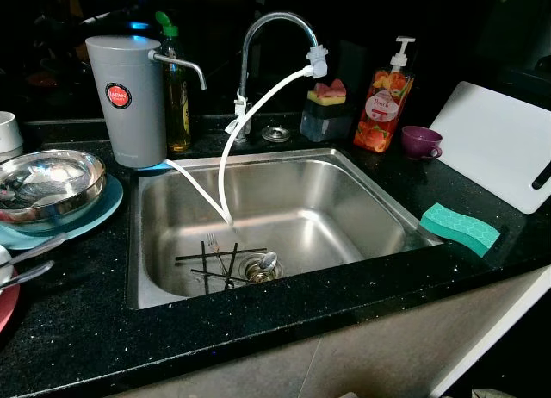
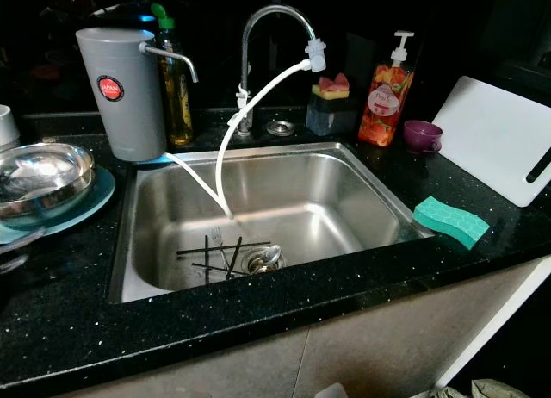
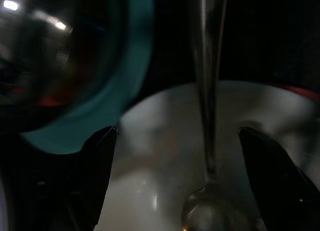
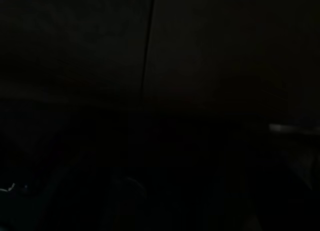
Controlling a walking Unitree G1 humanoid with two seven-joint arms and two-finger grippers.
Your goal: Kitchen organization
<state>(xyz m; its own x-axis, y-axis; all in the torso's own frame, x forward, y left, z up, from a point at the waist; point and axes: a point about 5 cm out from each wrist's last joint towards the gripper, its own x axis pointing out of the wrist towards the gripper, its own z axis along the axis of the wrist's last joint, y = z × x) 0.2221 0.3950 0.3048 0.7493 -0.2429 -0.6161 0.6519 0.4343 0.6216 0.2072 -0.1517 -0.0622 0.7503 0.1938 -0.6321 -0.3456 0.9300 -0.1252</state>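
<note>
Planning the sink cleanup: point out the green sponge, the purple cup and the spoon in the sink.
green sponge point(image 1: 461, 228), left eye view, middle of its top face.
purple cup point(image 1: 419, 141), left eye view, its outer wall.
spoon point(image 1: 268, 262), left eye view, its bowl beside the drain.

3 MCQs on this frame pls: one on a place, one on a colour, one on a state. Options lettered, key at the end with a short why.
1. Where does the green sponge lie?
A. In the sink basin
B. On the counter at the sink's right rim
C. On the cutting board

2. What colour is the small cup beside the soap dispenser?
A. Purple
B. Yellow
C. White

3. How do the left gripper fingers stand?
A. Shut on the spoon
B. Open, on either side of a spoon
C. Shut on the teal plate

Key: 1 B, the sponge sits on black counter by the rim. 2 A, the cup is purple. 3 B, the left wrist view shows both fingers apart with the spoon handle between them, untouched.
</note>
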